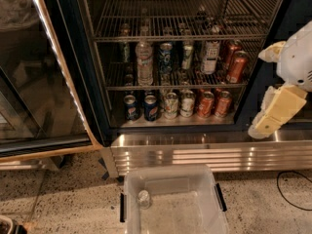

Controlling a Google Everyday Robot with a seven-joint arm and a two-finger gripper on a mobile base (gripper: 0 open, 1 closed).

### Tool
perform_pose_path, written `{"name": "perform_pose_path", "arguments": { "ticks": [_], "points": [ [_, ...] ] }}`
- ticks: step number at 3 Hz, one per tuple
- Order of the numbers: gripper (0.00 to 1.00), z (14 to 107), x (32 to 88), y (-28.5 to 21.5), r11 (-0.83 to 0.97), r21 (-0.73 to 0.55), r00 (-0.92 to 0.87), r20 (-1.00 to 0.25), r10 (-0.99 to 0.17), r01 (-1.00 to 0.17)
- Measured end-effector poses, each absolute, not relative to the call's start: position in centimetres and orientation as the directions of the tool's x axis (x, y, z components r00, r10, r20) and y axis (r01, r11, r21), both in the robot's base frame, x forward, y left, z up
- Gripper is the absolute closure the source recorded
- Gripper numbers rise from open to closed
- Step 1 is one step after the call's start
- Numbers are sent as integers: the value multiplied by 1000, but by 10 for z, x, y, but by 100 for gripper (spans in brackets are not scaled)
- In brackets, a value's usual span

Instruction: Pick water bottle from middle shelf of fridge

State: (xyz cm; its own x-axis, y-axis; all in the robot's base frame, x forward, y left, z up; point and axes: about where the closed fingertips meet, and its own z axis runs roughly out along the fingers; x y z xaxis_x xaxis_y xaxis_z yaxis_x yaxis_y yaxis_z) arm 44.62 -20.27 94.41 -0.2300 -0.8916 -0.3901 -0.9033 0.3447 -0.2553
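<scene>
The fridge (195, 152) stands open in front of me. The water bottle (145, 62), clear ribbed plastic with a white cap, stands upright at the left of the middle shelf (117, 84), next to slim tall cans (165, 57). My gripper (273, 82) hangs at the right edge of the view, in front of the fridge's right frame and well to the right of the bottle. Its pale yellow fingers (278, 112) are spread apart and hold nothing.
Short cans (170, 105) line the rack below. The top rack is empty. The glass door (44, 82) is swung open at left. A clear plastic bin (204, 213) sits on the floor below the steel base. A black cable (292, 189) lies at right.
</scene>
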Motion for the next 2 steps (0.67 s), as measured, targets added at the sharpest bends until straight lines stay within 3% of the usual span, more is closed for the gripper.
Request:
{"name": "perform_pose_path", "arguments": {
  "ticks": [1, 2],
  "points": [
    [0, 928, 479, -179, 365, -286, -176, -521, -835, -886],
    [0, 939, 492, -177, 388, -331, -162, -543, -824, -860]
  ]
}}
